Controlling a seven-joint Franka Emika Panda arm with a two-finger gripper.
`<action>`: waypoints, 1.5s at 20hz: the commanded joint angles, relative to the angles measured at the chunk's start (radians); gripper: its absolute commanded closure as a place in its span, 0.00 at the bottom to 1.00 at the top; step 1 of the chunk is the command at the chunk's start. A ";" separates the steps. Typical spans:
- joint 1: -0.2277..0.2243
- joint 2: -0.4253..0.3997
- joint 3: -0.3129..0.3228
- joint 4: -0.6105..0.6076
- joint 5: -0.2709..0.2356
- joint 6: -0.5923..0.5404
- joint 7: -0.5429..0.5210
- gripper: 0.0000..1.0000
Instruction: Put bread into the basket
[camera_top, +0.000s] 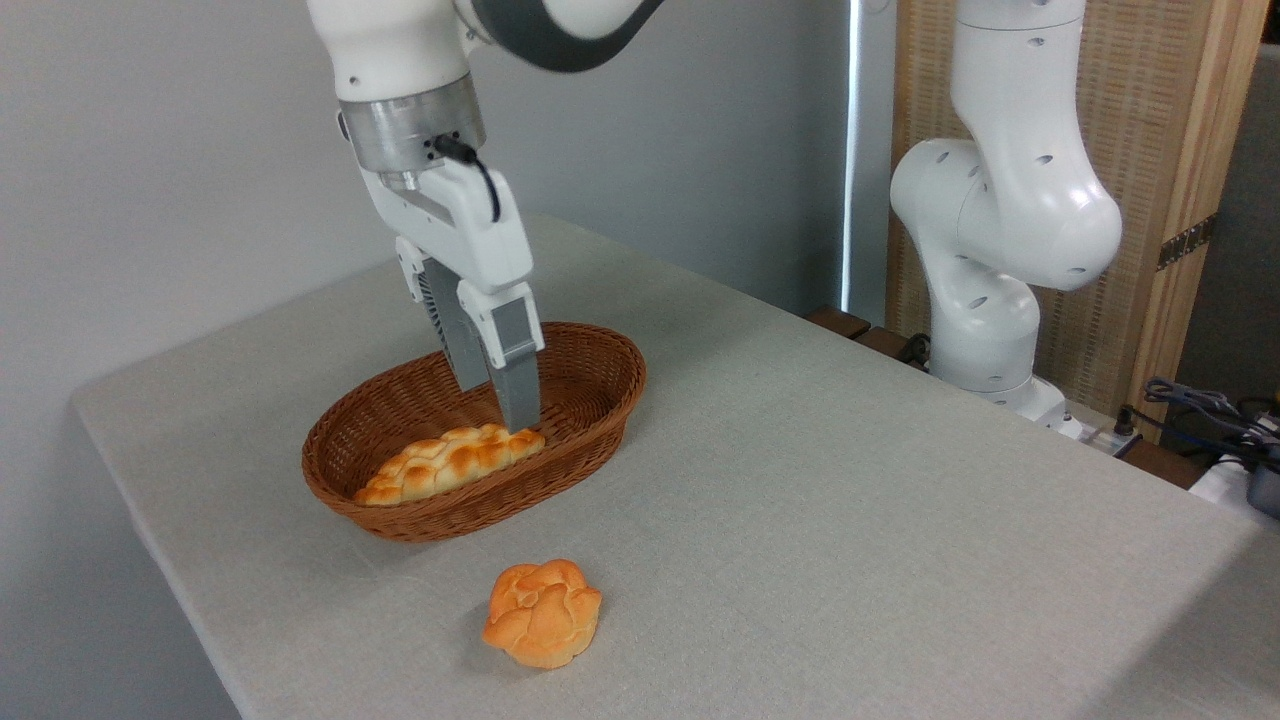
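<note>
The bread (448, 464), a long braided loaf in pale gold with browned patches, lies inside the reddish-brown wicker basket (590, 425), along its near wall. My gripper (495, 408) hangs over the basket, above the loaf's right end. Its two grey fingers (517, 385) stand apart and hold nothing. Whether the nearer fingertip touches the loaf's right end cannot be told.
A small round orange knotted bun (544, 612) sits on the grey tablecloth in front of the basket. The arm's white base (985, 330) stands at the table's far right edge, with cables (1215, 410) beyond it. The table's left edge drops off close to the basket.
</note>
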 joint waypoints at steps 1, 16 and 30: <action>0.056 -0.003 0.012 0.060 -0.049 -0.043 0.027 0.00; 0.112 -0.027 -0.028 0.048 -0.027 -0.075 0.021 0.00; 0.111 -0.038 -0.032 0.051 -0.041 -0.080 -0.002 0.00</action>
